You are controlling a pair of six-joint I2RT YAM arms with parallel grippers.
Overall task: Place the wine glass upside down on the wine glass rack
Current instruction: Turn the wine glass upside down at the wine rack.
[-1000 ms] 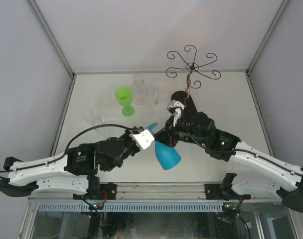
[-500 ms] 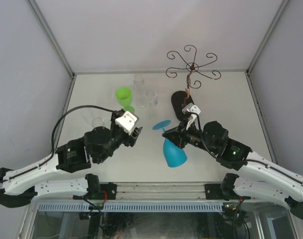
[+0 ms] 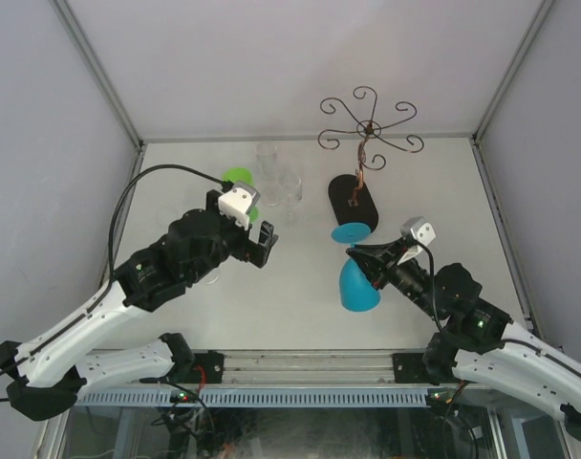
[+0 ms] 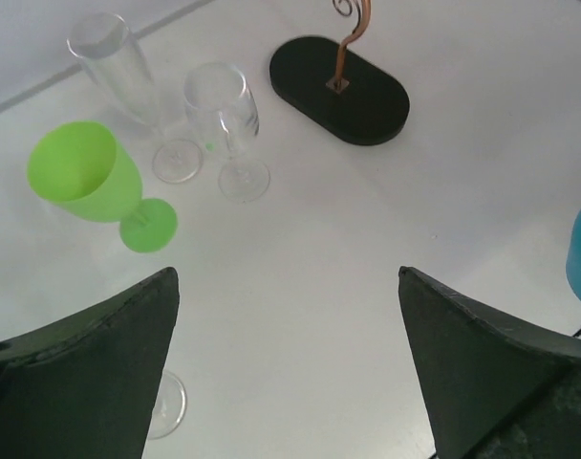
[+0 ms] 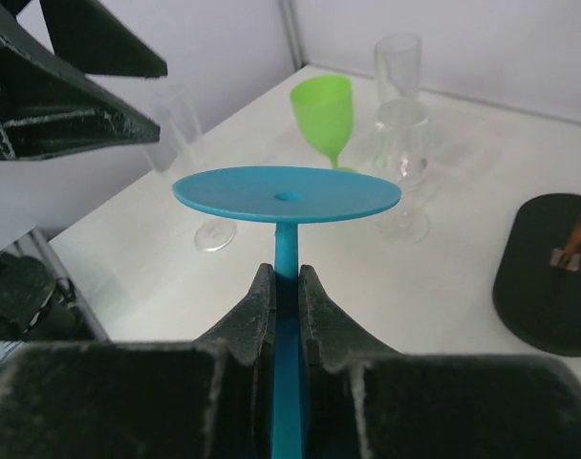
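The wine glass is blue plastic and hangs above the table to the right of centre, its round foot towards the rack. My right gripper is shut on its stem. In the right wrist view the two fingers pinch the stem just below the blue foot. The wine glass rack stands at the back, its black oval base just beyond the foot. My left gripper is open and empty, well left of the glass; in its wrist view the left gripper has only table between the jaws.
A green goblet and two clear glasses stand at the back left of the rack base. A clear glass foot lies near my left finger. Grey walls close in the table on three sides.
My left gripper opened, let go of the blue glass and drew back to the left. My right arm carried the glass to the right, away from the left arm.
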